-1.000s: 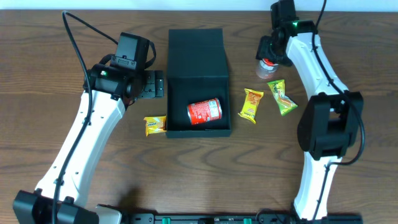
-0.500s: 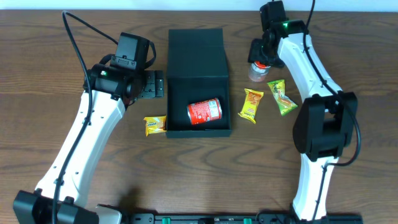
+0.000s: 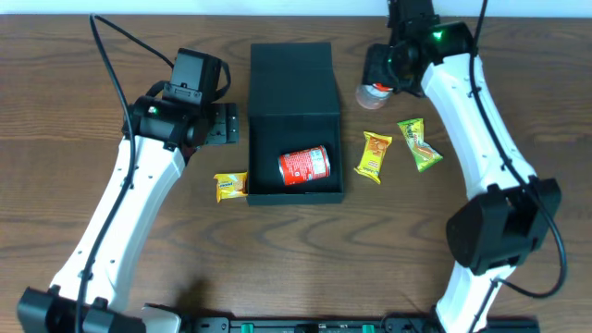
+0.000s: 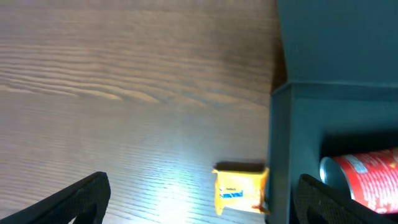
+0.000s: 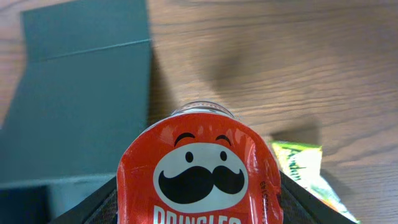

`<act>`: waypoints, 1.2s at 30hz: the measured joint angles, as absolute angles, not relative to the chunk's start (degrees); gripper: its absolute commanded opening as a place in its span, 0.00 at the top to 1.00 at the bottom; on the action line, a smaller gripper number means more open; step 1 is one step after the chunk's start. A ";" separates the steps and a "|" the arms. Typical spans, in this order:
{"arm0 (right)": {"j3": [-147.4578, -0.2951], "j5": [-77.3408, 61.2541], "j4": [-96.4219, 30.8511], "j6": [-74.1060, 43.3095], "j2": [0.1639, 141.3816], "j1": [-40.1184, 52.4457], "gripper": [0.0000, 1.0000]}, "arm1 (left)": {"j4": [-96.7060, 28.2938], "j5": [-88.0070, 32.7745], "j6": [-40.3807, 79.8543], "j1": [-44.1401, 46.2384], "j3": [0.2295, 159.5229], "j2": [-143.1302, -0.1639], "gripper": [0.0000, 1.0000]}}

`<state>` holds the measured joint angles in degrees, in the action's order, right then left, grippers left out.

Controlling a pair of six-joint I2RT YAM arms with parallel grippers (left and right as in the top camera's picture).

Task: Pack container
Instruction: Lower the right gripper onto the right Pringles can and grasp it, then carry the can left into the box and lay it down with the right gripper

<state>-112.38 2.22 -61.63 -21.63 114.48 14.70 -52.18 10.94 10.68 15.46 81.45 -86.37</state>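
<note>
One container point(image 3: 291, 79) stands open in the middle of the table point(image 3: 92, 55). There are two red cans: the first can point(image 3: 304, 165) lies inside it, and the second can point(image 5: 199, 174) is grasped by the right gripper point(image 3: 381, 76), right of the far lid. There are three packets: a yellow packet point(image 3: 230, 185) on the left, and an orange-yellow packet point(image 3: 374, 154) and a green packet point(image 3: 420, 143) on the right. The left gripper point(image 3: 225, 125) is spread wide and empty.

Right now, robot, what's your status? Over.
Left fingers open, empty. Right fingers shut on Pringles can, beside lid. Container open, one red can inside. Nothing over the opening.

Yellow packet point(image 4: 239, 186) beside container point(image 4: 295, 149)
</note>
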 measured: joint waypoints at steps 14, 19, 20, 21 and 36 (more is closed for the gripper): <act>-112.38 0.80 -65.06 -21.41 114.24 24.25 0.48 | -52.01 25.26 10.79 15.46 83.77 -70.19 0.05; -112.38 -1.10 -65.04 -21.43 114.24 27.99 0.47 | -52.12 25.98 10.90 15.46 83.77 -70.63 0.05; -112.38 -1.63 -65.01 -21.43 114.24 28.69 0.47 | -52.14 25.98 10.90 15.46 83.77 -70.70 0.05; -112.38 -2.26 -64.93 -21.43 114.24 29.34 0.47 | -52.14 26.02 10.90 15.46 83.77 -70.72 0.05; -111.37 -13.08 -60.84 -28.14 114.19 32.21 0.49 | -53.04 26.15 10.90 15.46 83.77 -70.72 0.05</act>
